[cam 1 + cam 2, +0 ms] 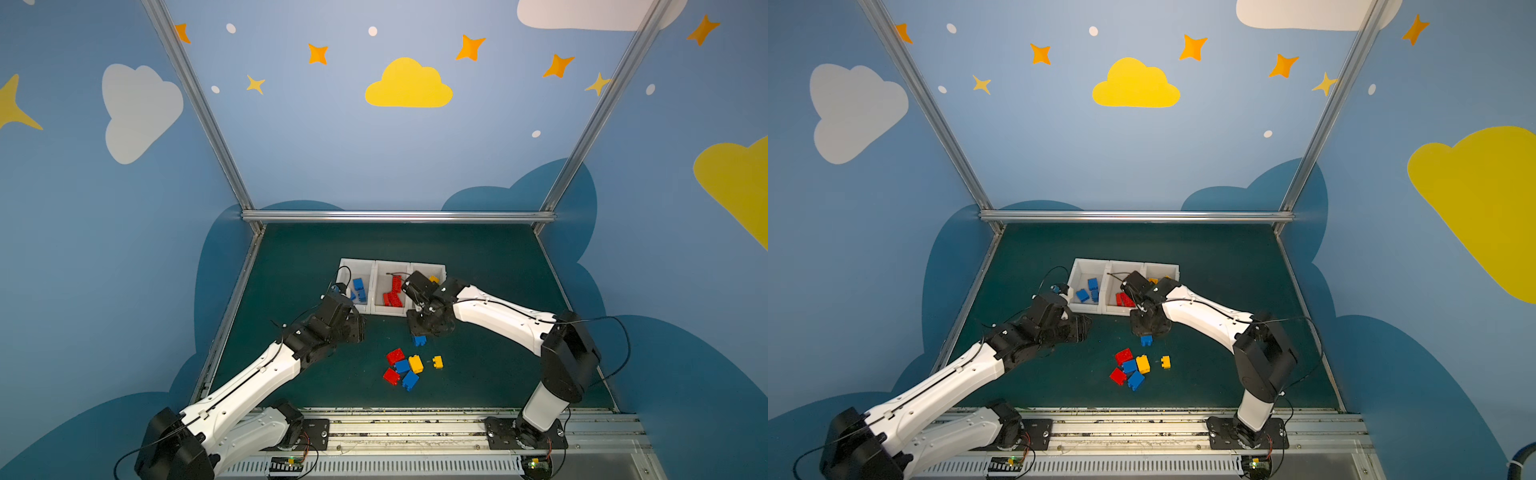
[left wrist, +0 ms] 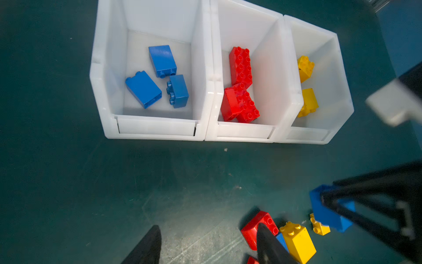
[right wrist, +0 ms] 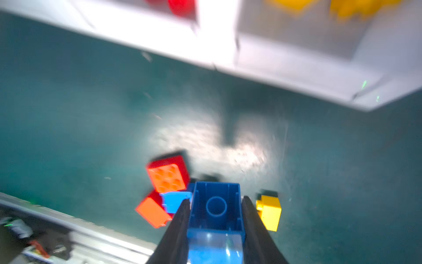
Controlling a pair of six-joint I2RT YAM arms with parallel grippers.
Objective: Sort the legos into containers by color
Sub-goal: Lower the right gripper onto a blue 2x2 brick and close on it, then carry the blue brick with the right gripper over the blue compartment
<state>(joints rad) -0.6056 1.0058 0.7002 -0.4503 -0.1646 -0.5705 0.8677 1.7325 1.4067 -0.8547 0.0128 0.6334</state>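
Blue brick [image 3: 215, 219] pinched tight in right gripper [image 3: 215, 200], near loose legos [image 1: 405, 368] by the table [image 1: 291, 270] front edge. Hold firm, lift high, carry to left-end container [image 1: 353, 266] with other blues [image 1: 358, 284], drop low. Left gripper [image 2: 207, 227] half open, empty.

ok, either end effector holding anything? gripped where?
Right end effector pinches a blue brick by opposite side walls. Left end effector: open, empty.

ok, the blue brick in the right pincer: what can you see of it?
Blue brick: small, glossy plastic, pinched on two opposite sides by the right pincer's black fingers. Hollow underside with one round tube faces the wrist camera. It sits between the loose pile and the white bins; whether it clears the mat is unclear.
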